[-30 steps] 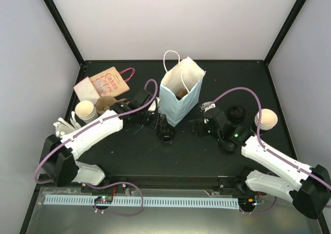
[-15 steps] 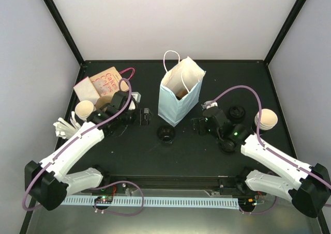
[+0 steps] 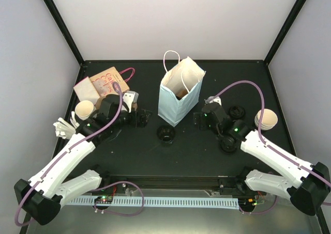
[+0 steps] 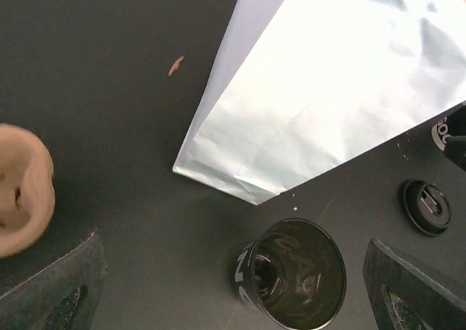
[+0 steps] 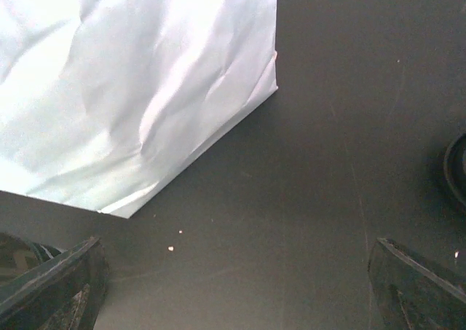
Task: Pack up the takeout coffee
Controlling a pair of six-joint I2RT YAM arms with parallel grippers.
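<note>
A light blue paper bag (image 3: 178, 97) stands open at the middle of the table, with something brown inside. A black cup (image 3: 165, 134) stands upright just in front of it, lidless (image 4: 291, 275). A black lid (image 3: 237, 111) lies to the bag's right. My left gripper (image 3: 142, 118) is open and empty, left of the bag; in its wrist view (image 4: 231, 250) the cup sits between its fingers (image 4: 54, 290) but farther on. My right gripper (image 3: 199, 120) is open at the bag's right lower corner (image 5: 237, 246), holding nothing; the bag (image 5: 131, 82) fills that view's upper left.
Stacked cream cups stand at the far right (image 3: 268, 119) and another at the left (image 3: 84, 110). A printed pink bag (image 3: 106, 81) lies at the back left and white cutlery (image 3: 64, 126) by the left edge. A dark round object (image 3: 227, 143) sits by the right arm.
My left arm has drawn back to the left, away from the black cup, and its jaws have opened wider. The right gripper has edged slightly to the right and toward the back. The cup stayed put.
</note>
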